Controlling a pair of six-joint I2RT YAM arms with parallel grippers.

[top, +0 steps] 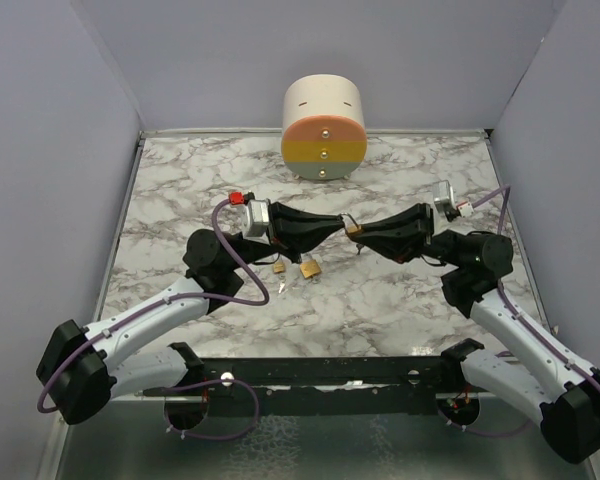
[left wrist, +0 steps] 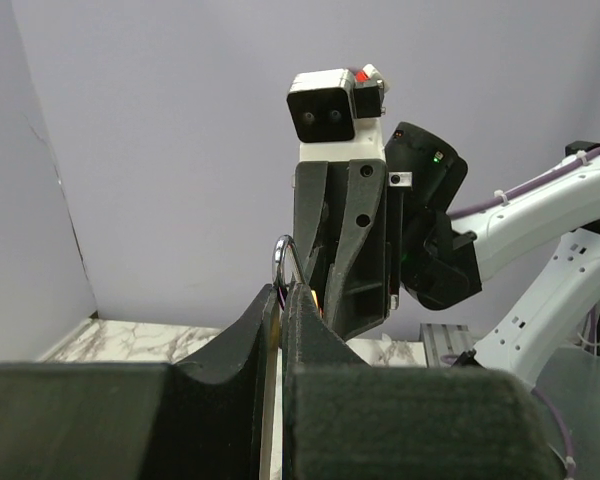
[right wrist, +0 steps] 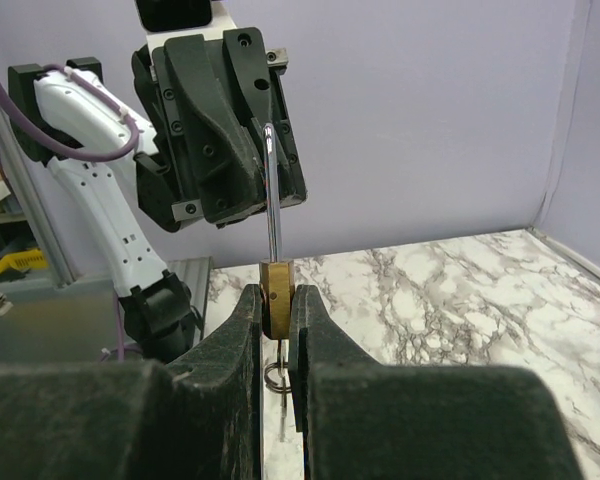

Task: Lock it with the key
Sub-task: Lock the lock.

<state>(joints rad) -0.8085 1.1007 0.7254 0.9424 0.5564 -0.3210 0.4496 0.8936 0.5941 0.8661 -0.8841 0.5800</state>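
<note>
Padlock: the brass padlock (right wrist: 275, 288) is in the air above the middle of the tabletop (top: 400, 300), about halfway between the left and right edges, and the two arms meet there.
Right gripper: the right gripper (right wrist: 276, 302) is closed narrow on the brass body, one finger on each flat face.
Left gripper: the left gripper (left wrist: 283, 292) has its fingers almost together. The steel shackle (right wrist: 271, 190) comes out from between them, so I judge that it pinches the shackle.
Shackle: it rises straight from the body to the left gripper. I see it edge-on and cannot tell if the free leg sits in its hole.
Key: a small key ring (right wrist: 271, 375) hangs just under the body. The key is probably in the keyhole, but the blade is hidden.
Step in hand: I think it is closing the shackle into the body, before the key is turned.
How to do it well: keep the right gripper firm and quiet. Let the left gripper push along the line of the legs, without twisting, until the shackle seats.
Risk: a sideways push may slide the body between the pads.
Below: a spare brass lock (top: 310, 268) and a smaller brass piece (top: 278, 266) lie on the marble, under the left gripper.
Far edge: a striped cylinder (top: 323, 128) stands there, well apart.
</note>
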